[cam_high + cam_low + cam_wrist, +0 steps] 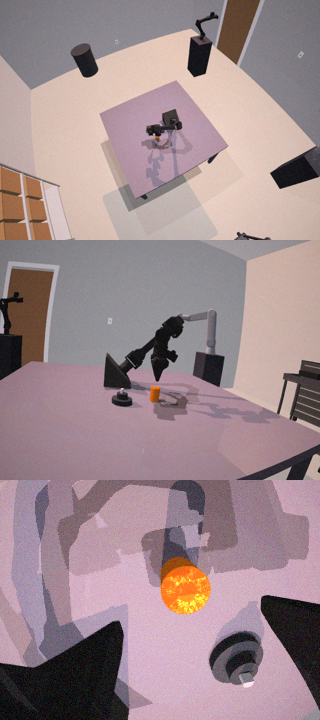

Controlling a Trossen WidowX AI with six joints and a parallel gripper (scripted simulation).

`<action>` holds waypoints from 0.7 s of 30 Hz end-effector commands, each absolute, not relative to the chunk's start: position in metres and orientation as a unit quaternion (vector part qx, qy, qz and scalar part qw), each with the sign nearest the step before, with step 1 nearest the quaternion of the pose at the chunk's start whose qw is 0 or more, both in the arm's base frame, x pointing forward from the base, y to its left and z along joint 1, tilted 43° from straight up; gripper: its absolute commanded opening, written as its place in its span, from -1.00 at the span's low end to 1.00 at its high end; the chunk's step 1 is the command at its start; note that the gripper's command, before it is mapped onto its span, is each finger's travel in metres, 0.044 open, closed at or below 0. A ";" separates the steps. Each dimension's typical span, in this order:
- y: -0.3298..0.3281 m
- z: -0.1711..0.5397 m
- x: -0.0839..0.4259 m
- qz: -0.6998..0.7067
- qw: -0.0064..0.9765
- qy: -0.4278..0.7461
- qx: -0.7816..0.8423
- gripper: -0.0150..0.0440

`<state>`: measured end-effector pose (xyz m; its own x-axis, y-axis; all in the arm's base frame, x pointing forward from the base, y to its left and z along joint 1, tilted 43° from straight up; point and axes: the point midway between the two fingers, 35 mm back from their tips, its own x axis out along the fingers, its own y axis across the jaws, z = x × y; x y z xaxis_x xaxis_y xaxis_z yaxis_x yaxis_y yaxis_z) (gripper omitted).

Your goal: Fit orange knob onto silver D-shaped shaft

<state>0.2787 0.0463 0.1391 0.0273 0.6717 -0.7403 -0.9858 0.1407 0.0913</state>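
Note:
The orange knob (156, 137) (154, 394) (185, 590) stands upright on the table; its hole is hidden underneath. The round black pedestal (121, 400) (222, 661) stands on the table, left of the knob in the exterior view and below and right of it in the wrist view. Its silver shaft (122, 390) (246, 679) points up, bare. My gripper (157, 381) (195, 615) is open and empty, pointing down above the knob. In the wrist view the knob lies between and slightly beyond the two fingertips, and the pedestal is near the right finger. In the top view the arm hides the pedestal.
The arm's wedge-shaped base (170, 117) (115, 374) stands on the purple table (139, 108) (77, 436), behind the knob and pedestal in the exterior view. The arm's shadows fall around the knob. Other arms on stands, a door and a tool cabinet are away from the table.

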 end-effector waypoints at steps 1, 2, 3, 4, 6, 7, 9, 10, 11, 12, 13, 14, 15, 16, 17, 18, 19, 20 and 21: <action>0.053 0.133 0.278 0.612 0.678 0.333 -0.233 1.00; 0.054 0.132 0.279 0.612 0.678 0.333 -0.233 1.00; 0.056 0.129 0.279 0.612 0.678 0.333 -0.233 1.00; 0.060 0.126 0.280 0.612 0.678 0.333 -0.233 1.00; 0.064 0.122 0.280 0.612 0.678 0.333 -0.233 1.00; 0.064 0.122 0.280 0.612 0.678 0.333 -0.233 1.00; 0.064 0.121 0.280 0.612 0.678 0.333 -0.233 1.00; 0.065 0.120 0.280 0.612 0.678 0.333 -0.233 1.00; 0.066 0.119 0.281 0.612 0.678 0.333 -0.234 1.00; 0.067 0.118 0.281 0.612 0.678 0.333 -0.234 1.00; 0.068 0.117 0.281 0.612 0.678 0.333 -0.234 1.00; 0.069 0.116 0.281 0.612 0.678 0.333 -0.234 1.00; 0.070 0.114 0.281 0.612 0.678 0.333 -0.234 1.00; 0.071 0.113 0.282 0.612 0.678 0.333 -0.234 1.00; 0.072 0.112 0.282 0.611 0.678 0.333 -0.234 1.00; 0.074 0.111 0.282 0.611 0.678 0.333 -0.234 1.00; 0.075 0.109 0.282 0.611 0.678 0.334 -0.234 1.00; 0.076 0.108 0.282 0.611 0.678 0.334 -0.234 1.00; 0.077 0.107 0.282 0.611 0.678 0.334 -0.234 1.00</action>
<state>0.2824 0.0730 0.1110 0.0313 0.6711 -0.7408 -0.9864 0.1405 0.0856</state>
